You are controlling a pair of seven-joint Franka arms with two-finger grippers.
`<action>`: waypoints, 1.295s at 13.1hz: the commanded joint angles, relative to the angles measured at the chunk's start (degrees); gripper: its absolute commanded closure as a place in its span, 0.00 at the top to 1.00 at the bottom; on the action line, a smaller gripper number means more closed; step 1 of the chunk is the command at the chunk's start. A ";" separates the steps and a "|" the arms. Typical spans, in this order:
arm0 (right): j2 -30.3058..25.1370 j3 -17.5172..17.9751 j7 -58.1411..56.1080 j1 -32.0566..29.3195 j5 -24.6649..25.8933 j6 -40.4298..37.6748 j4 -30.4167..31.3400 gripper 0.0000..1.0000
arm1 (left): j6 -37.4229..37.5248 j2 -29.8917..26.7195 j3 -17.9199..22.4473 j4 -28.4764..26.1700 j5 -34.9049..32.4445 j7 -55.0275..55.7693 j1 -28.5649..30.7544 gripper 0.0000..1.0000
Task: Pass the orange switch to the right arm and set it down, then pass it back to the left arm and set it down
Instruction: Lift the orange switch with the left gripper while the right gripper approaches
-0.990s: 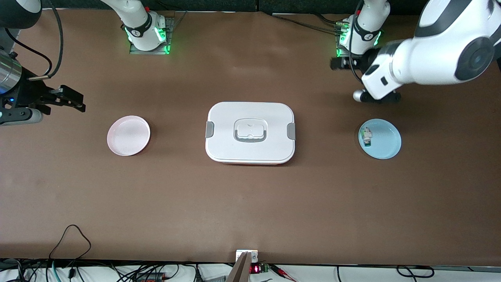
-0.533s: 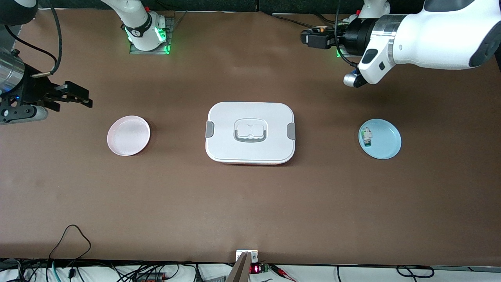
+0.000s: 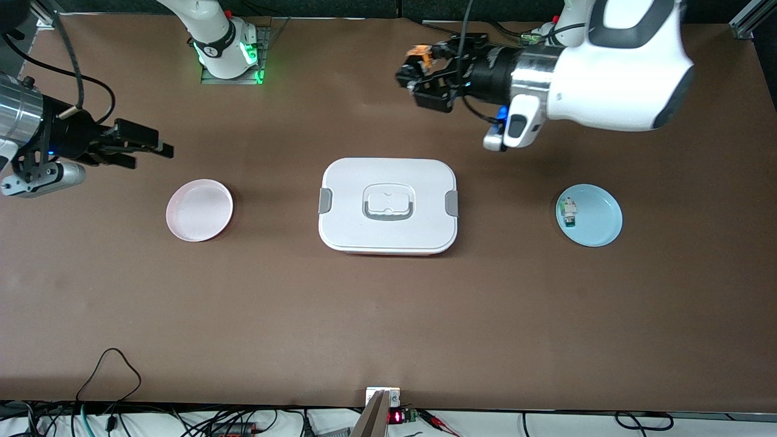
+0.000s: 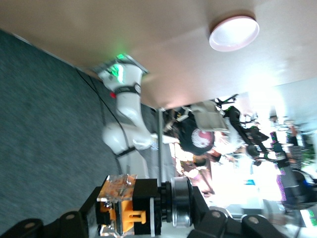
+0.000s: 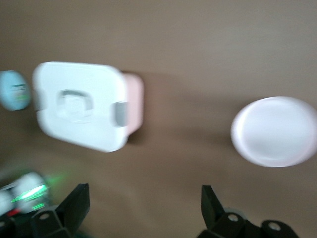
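Note:
My left gripper [image 3: 416, 74] hangs in the air over bare table between the box [image 3: 388, 206] and the arms' bases, shut on the orange switch [image 3: 420, 57]. In the left wrist view the orange switch [image 4: 130, 207], a black body with orange parts and a silver ring, lies crosswise between the fingers of the left gripper [image 4: 143, 220]. My right gripper [image 3: 153, 148] is open and empty above the table close to the pink plate [image 3: 199, 209]. The right wrist view shows the right gripper [image 5: 142, 206] open, with the white lidded box [image 5: 81, 106] and the pink plate [image 5: 275, 131] below it.
A light blue plate [image 3: 598, 227] holding a small white-and-green part [image 3: 568, 212] sits toward the left arm's end of the table. Cables [image 3: 109, 364] trail at the table edge nearest the front camera.
The left arm has swung from near the blue plate toward the middle of the table, carrying the switch. The right gripper has crept toward the middle too.

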State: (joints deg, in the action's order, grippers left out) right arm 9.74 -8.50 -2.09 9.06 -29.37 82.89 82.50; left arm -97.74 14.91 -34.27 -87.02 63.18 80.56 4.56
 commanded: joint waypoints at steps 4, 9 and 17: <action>-1.82 0.24 -4.32 -1.94 -22.26 -1.24 7.74 1.00 | -4.38 5.74 -0.01 1.76 7.57 2.32 -1.92 0.05; -1.57 1.38 -9.67 -1.33 -36.53 2.01 14.87 1.00 | -4.92 5.74 0.17 1.76 7.66 5.57 -2.88 0.05; -1.30 3.58 -13.20 5.16 -54.72 4.46 21.73 1.00 | -4.83 5.65 0.17 1.76 7.31 5.49 -2.89 0.05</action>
State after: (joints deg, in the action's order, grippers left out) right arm 9.59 -5.47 -14.37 12.51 -80.18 85.14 101.99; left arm -102.27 20.08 -34.24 -86.65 70.06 84.81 2.15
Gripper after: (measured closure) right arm 0.000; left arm 0.278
